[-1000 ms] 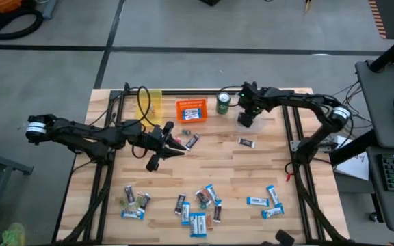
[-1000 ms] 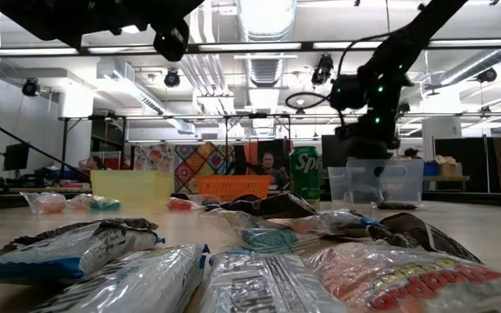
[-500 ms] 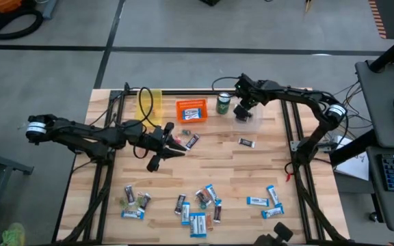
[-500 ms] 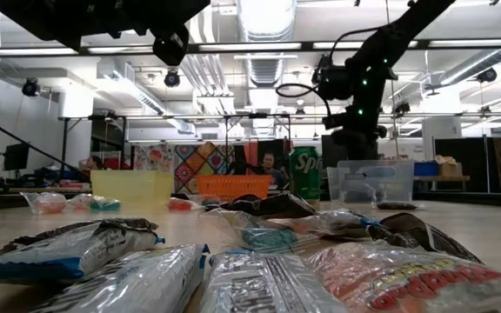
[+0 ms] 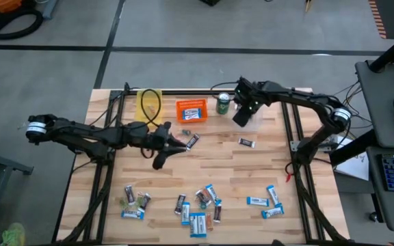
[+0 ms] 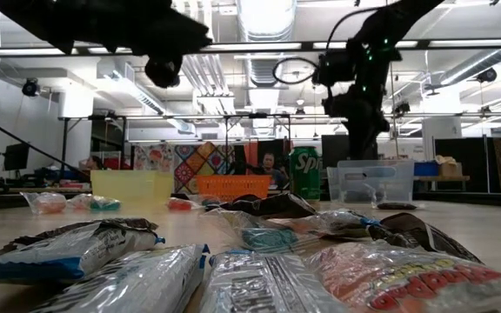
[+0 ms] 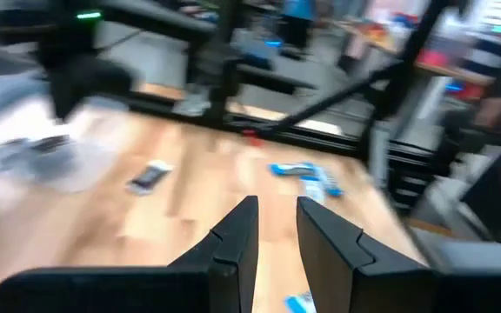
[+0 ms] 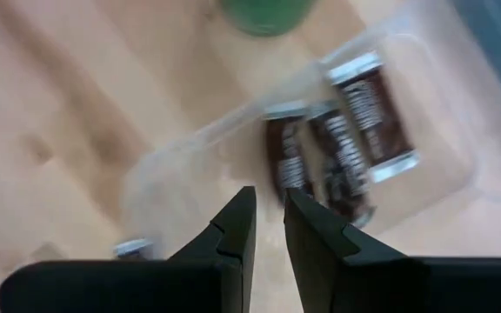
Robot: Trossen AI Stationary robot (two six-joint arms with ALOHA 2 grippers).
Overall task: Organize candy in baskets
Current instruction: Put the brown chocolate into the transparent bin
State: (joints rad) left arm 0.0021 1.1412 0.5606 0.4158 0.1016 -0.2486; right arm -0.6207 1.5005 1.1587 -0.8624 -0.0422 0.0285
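Candy sorting with both arms raised above the table

The right gripper [image 8: 266,228], nearly closed and empty, is held over the clear bin [image 8: 424,130], where dark brown mini bars [image 8: 368,113] lie. The left gripper [image 7: 275,228], narrowly parted and empty, is held mid-table; blue-and-white bars [image 5: 197,222] lie scattered along the near edge.

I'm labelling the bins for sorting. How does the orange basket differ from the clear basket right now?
The orange basket is opaque orange with slotted walls; the clear basket is see-through. The clear basket holds dark brown bars; what lies in the orange basket cannot be told. The right gripper hangs over the clear basket; no gripper is at the orange one. Both are small rectangular bins at the table's far edge, flanking the green can.
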